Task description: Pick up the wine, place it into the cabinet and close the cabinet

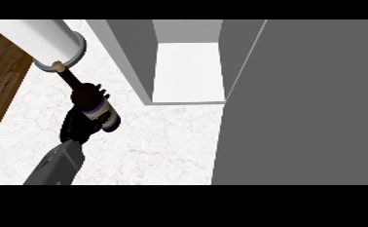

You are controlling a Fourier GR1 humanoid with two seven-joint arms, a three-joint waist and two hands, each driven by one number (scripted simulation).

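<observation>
The wine bottle [99, 110] is dark, with a white and blue label and a tan cork end. It is tilted, its neck pointing up and left in the head view. My left hand [75, 123] is shut on it, fingers curled round the body from the left and below, and it hides part of the label. The cabinet [188, 70] stands to the bottle's right with its white inside showing. Its grey door [295, 104] is swung open and fills the right side of the view. My right hand does not show.
A white roll [45, 38] lies at the top left, almost touching the bottle's cork end. A brown wooden surface [10, 72] borders the far left. The marble counter [161, 145] spreads below the cabinet.
</observation>
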